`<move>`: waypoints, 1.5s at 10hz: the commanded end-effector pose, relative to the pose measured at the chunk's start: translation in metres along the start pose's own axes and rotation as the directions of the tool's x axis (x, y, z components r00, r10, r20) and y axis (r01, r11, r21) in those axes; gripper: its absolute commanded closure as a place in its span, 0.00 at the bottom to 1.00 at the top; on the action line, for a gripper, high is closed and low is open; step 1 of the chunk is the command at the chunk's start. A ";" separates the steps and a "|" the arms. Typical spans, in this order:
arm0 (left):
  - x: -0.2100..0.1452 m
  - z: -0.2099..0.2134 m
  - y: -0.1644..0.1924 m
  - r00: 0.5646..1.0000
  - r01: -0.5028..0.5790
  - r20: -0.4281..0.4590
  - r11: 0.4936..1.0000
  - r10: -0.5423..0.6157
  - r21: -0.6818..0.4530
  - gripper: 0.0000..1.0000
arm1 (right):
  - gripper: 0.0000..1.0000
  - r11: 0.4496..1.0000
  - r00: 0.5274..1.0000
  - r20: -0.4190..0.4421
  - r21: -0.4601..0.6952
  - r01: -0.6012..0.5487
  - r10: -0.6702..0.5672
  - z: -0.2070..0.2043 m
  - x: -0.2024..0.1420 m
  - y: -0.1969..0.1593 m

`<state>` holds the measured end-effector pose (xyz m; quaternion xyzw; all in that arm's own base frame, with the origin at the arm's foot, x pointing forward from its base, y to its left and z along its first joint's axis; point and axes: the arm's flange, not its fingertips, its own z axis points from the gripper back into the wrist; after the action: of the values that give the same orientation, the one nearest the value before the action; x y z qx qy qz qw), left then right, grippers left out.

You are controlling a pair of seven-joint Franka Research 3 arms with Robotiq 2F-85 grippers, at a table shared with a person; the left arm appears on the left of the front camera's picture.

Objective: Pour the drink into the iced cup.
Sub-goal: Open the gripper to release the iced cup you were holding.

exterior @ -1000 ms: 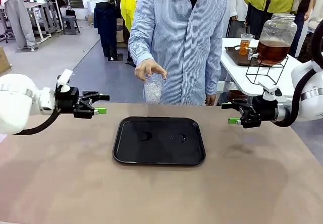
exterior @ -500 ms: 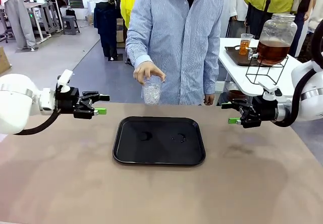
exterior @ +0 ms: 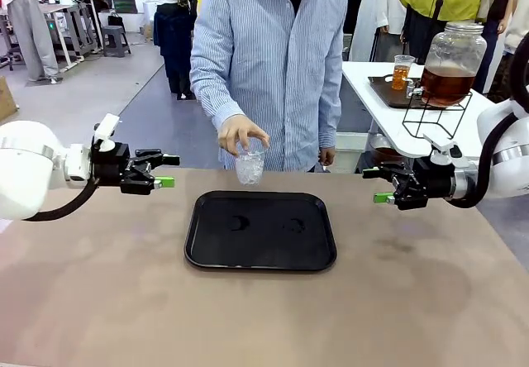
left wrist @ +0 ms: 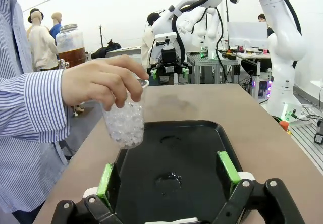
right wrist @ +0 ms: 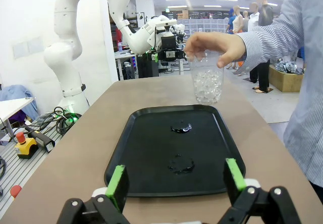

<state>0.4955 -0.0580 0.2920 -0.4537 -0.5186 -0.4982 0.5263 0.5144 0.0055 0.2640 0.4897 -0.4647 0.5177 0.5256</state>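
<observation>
A person in a blue striped shirt is standing at the far side of the bench (exterior: 99, 301), and the person's hand (exterior: 240, 131) is gripping a clear plastic cup of ice (exterior: 250, 167) by its rim, holding it just above the far edge of the black tray (exterior: 260, 255); whether the cup's base is touching the bench or the tray is hard to tell from any view. The tray is lying in the middle of the bench with a couple of small wet patches on it. The left gripper (exterior: 168, 171) is hovering to the left of the tray with its jaws released and nothing between them, and the right gripper (exterior: 376, 185) is hovering to the right of the tray, likewise spread and empty. The drink (exterior: 446, 84) is sitting well apart from all this, in a big lidded glass jar (exterior: 453, 59) on a wire stand on a white side table behind the right arm, with a small cup of amber liquid (exterior: 402, 71) beside it.
</observation>
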 end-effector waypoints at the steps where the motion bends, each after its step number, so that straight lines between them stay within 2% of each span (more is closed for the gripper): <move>1: 0.001 -0.001 0.000 1.000 0.001 0.005 1.000 -0.001 0.003 0.00 | 0.00 1.000 1.000 0.004 0.005 -0.006 0.006 -0.001 0.003 -0.001; 15: 0.001 -0.001 0.000 1.000 0.001 0.005 1.000 -0.001 0.003 0.00 | 0.00 1.000 1.000 0.004 0.005 -0.006 0.006 -0.001 0.003 -0.001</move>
<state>0.4955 -0.0580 0.2920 -0.4537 -0.5186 -0.4982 0.5263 0.5144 0.0055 0.2640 0.4897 -0.4647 0.5177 0.5256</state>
